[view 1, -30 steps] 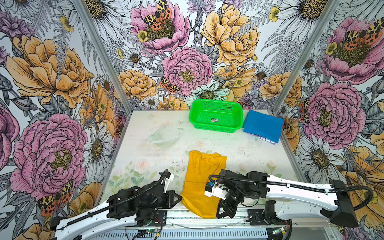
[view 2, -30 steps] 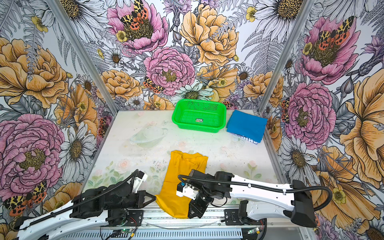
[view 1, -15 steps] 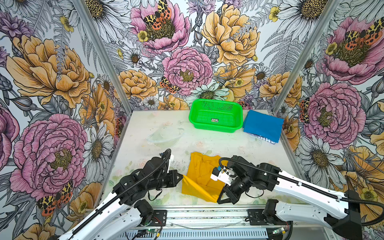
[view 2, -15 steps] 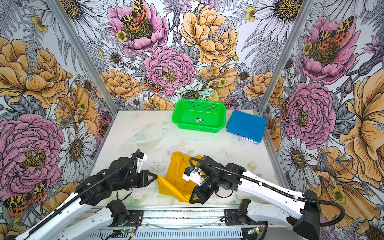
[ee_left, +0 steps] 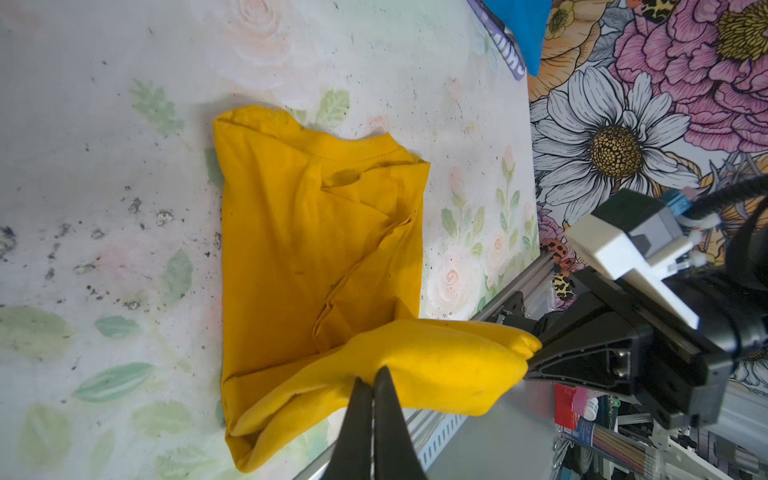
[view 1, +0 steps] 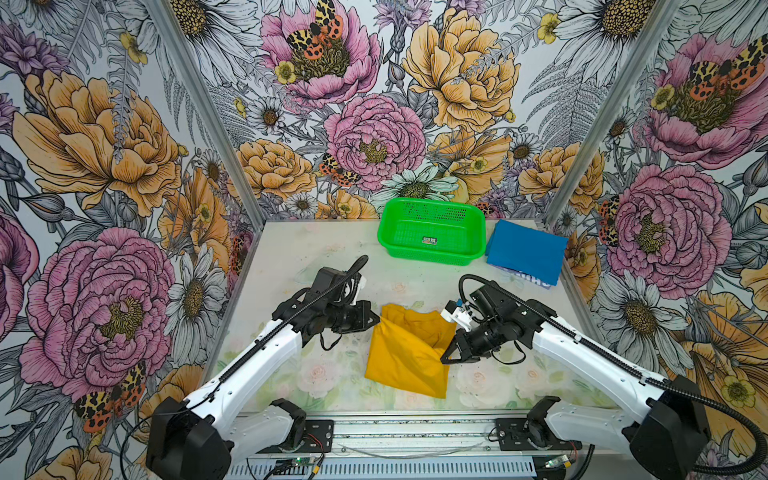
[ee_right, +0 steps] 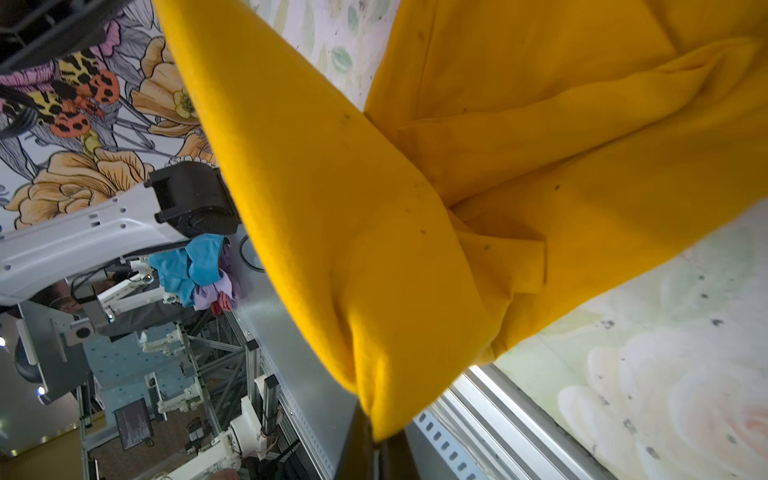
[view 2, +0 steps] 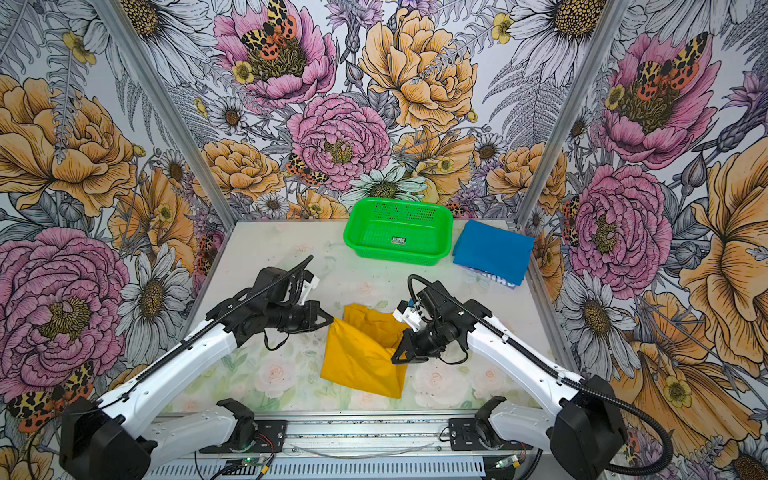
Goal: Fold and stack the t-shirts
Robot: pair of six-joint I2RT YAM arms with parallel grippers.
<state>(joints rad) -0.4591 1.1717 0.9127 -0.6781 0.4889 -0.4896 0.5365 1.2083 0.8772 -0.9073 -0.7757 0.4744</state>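
Yellow shirt [view 1: 401, 363] held at two points.
Lifted edge is clamped by left hand [view 1: 375, 321] and right hand [view 1: 448, 358], remainder on table [view 1: 316, 245] between them; blue shirt [view 1: 525, 249] lies well beyond right hand.

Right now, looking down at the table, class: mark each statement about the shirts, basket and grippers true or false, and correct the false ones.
1. The left gripper and the right gripper are both shut on the yellow t-shirt. True.
2. The blue t-shirt lies inside the green basket. False: it lies folded on the table, beside the basket.
3. The green basket holds no shirt. True.
4. The yellow t-shirt is stacked on the blue t-shirt. False: they lie apart, the yellow one near the front edge, the blue one at the back.
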